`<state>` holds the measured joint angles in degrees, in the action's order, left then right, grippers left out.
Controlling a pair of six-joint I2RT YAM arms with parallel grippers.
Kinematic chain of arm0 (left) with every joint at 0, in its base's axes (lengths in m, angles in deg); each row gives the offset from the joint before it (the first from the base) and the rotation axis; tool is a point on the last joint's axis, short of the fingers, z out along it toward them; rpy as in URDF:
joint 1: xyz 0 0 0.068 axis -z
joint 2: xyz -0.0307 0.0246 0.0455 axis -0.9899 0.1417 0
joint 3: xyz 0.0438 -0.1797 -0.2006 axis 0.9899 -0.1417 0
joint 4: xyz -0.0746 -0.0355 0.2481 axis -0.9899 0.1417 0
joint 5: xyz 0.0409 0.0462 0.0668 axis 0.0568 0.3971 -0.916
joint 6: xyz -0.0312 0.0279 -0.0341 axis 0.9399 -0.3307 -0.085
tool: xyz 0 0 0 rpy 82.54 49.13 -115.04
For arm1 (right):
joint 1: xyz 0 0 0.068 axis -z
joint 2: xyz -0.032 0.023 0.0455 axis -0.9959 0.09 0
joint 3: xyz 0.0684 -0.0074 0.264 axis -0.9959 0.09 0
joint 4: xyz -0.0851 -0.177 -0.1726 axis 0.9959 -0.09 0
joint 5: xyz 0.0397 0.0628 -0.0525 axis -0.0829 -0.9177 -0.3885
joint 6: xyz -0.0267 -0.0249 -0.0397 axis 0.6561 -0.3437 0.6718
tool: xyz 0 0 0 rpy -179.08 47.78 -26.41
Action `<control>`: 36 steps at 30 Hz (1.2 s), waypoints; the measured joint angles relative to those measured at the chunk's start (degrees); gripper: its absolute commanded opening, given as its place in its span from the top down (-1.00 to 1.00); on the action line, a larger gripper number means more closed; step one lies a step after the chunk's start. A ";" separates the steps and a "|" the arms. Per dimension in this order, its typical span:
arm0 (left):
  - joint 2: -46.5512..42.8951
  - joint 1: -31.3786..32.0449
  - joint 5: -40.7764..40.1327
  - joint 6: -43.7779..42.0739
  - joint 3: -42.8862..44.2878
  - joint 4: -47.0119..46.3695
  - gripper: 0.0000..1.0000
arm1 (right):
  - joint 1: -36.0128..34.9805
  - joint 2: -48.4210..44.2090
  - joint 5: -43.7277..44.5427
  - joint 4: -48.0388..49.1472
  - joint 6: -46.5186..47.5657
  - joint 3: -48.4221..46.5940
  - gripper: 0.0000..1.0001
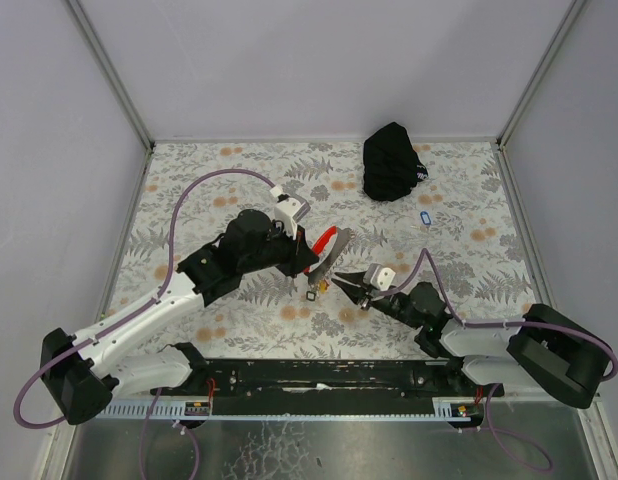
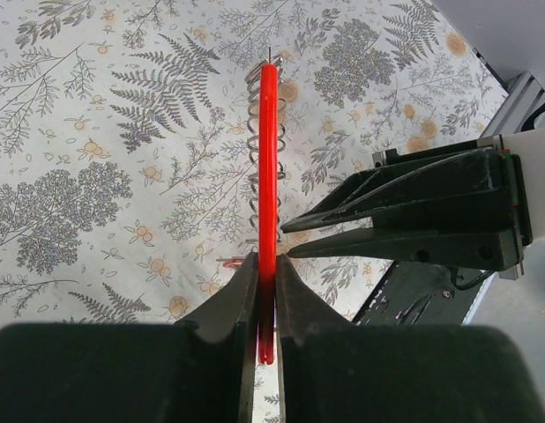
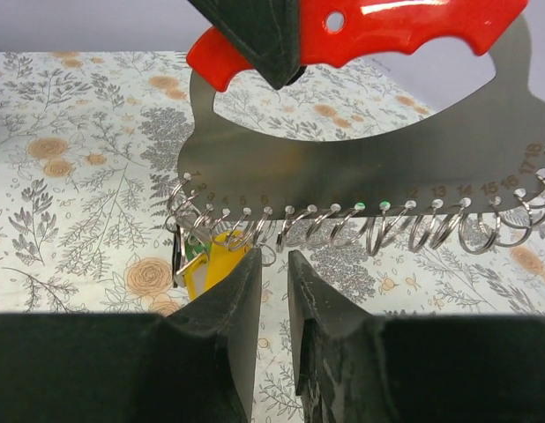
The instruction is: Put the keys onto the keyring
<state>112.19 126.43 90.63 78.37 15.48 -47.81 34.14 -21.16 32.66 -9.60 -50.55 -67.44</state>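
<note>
The keyring [image 1: 327, 243] is a red curved strap [image 2: 268, 150] on a grey metal plate [image 3: 361, 163] with a row of silvery rings [image 3: 378, 231]. My left gripper [image 2: 266, 262] is shut on the red strap and holds it above the table; it also shows in the top view [image 1: 305, 262]. A yellow tag [image 3: 212, 261] and the green key tag [image 3: 194, 251] hang at the rings' left end. My right gripper [image 3: 274, 256] is narrowly open just under the rings, with nothing seen between its fingers; it also shows in the top view [image 1: 341, 275]. The blue key [image 1: 423, 217] lies on the table, far right.
A black pouch [image 1: 392, 160] lies at the back right. A small dark piece [image 1: 311, 296] hangs from the rings' left end above the floral tablecloth [image 1: 219, 170]. Grey walls close in the back and sides.
</note>
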 measured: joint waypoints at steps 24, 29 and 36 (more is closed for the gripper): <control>2.36 0.00 1.18 0.00 0.87 0.61 1.00 | -0.07 1.90 -3.82 1.64 -0.02 -1.75 0.49; 2.34 0.00 1.99 -0.07 0.87 0.68 1.00 | -0.15 2.69 -2.14 1.75 0.22 -1.81 0.48; 1.36 0.00 1.92 -0.17 0.98 1.55 1.00 | -0.28 1.79 0.70 1.31 1.29 -1.05 0.48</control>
<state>113.54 126.43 92.55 78.19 16.46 -46.26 33.86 -19.37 33.36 -8.29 -49.26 -68.49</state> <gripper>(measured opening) 0.061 0.256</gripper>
